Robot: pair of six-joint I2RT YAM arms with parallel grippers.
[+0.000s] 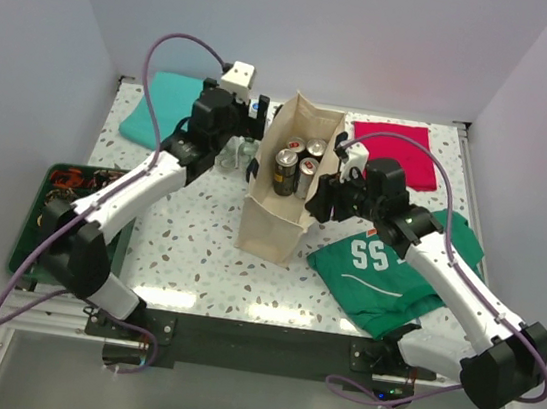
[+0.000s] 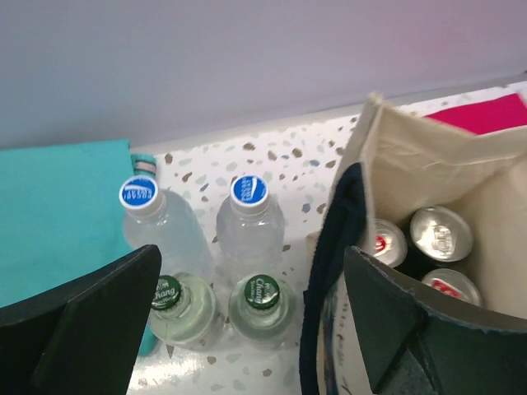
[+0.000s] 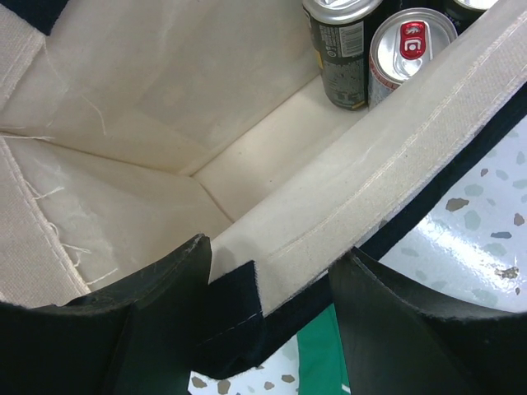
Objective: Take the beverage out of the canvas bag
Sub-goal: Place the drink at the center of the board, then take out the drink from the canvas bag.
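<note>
At the table's left edge a green tray (image 1: 23, 250) holds dark, tangled items too small to name. A teal cloth (image 1: 155, 108) lies flat in the far left corner. Just beside it stand two blue-capped bottles (image 2: 249, 216) and, nearer, two green-capped bottles (image 2: 260, 309), all upright on the table between the cloth and the bag.

The left jaws hang wide apart above these bottles and grip nothing; one navy strap (image 2: 333, 247) on the bag's left rim lies beyond their fingers.

The canvas bag (image 1: 273, 220) stands upright mid-table, nearer the far edge, with its mouth open. Several cans (image 1: 285, 171) stand upright at its far end (two tops have red tabs), and the near part of its floor shows bare cloth.

The right jaws are parted and straddle the bag's right rim, one finger inside and one outside; I cannot tell whether they press the cloth.

A pink cloth (image 1: 401, 153) lies by the far right corner, and a green jersey (image 1: 385, 280) is spread toward the near right edge, under the right arm.
</note>
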